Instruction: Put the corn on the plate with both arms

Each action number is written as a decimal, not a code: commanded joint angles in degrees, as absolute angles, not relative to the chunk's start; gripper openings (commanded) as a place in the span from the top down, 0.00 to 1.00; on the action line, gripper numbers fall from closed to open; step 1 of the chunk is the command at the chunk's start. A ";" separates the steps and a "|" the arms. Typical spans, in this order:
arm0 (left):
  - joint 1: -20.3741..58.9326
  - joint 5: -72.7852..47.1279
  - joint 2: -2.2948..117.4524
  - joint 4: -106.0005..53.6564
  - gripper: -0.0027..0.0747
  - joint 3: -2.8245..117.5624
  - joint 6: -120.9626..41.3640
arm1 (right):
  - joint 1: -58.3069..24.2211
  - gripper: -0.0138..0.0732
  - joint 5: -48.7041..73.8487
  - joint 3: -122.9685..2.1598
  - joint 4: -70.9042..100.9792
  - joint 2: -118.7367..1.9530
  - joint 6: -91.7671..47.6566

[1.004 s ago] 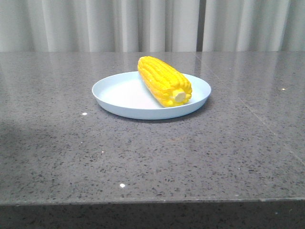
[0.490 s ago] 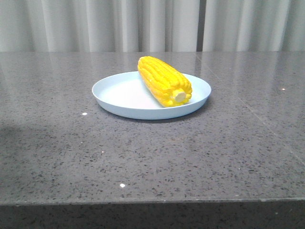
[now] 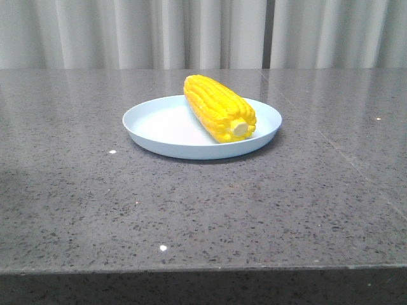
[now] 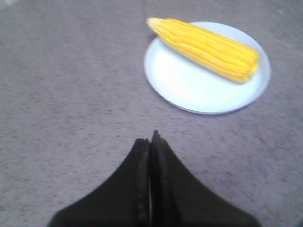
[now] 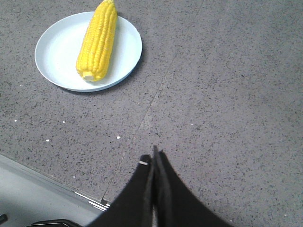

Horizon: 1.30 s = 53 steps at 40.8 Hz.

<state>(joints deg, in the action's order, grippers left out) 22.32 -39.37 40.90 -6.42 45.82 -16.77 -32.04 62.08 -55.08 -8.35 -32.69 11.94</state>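
Corn [image 3: 218,107]: one yellow cob, lying on the plate [image 3: 159,127], tip overhanging the far rim, pale stub end toward the camera. Plate: pale blue, on the grey speckled worktop [image 3: 203,210]. Left claw [image 4: 150,142]: clenched, holding nothing, apart from plate. Right claw [image 5: 155,158]: clenched, holding nothing, well apart from plate.
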 commanded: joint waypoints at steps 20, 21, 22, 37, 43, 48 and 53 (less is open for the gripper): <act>4.36 2.18 3.95 -6.15 0.99 6.42 -16.69 | -32.07 0.92 58.06 -56.30 -9.03 -32.94 11.60; 4.36 1.90 2.65 -6.15 0.99 5.93 -16.11 | -32.07 0.92 58.06 -56.30 -9.03 -32.94 11.60; 4.36 1.80 1.50 -6.15 0.99 5.39 -15.59 | -32.07 0.92 58.06 -56.30 -9.03 -32.94 11.60; 2.37 4.67 -1.53 -0.78 0.99 -0.58 -6.53 | -32.07 0.92 58.12 -56.30 -9.03 -32.94 11.60; 2.37 4.22 -1.53 -0.78 0.99 -0.45 -6.53 | -32.07 0.92 58.12 -56.30 -9.03 -32.94 11.60; 2.37 4.22 -1.53 -0.78 0.99 -0.45 -6.53 | -32.07 0.92 58.12 -56.30 -9.03 -32.94 11.60; 2.37 4.22 -1.53 -0.78 0.99 -0.45 -6.53 | -32.07 0.92 58.12 -56.30 -9.03 -32.94 11.60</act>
<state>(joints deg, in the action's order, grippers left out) 2.56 -0.79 -0.22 -0.58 -0.24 -7.14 -32.04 62.08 -55.08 -8.22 -32.69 11.80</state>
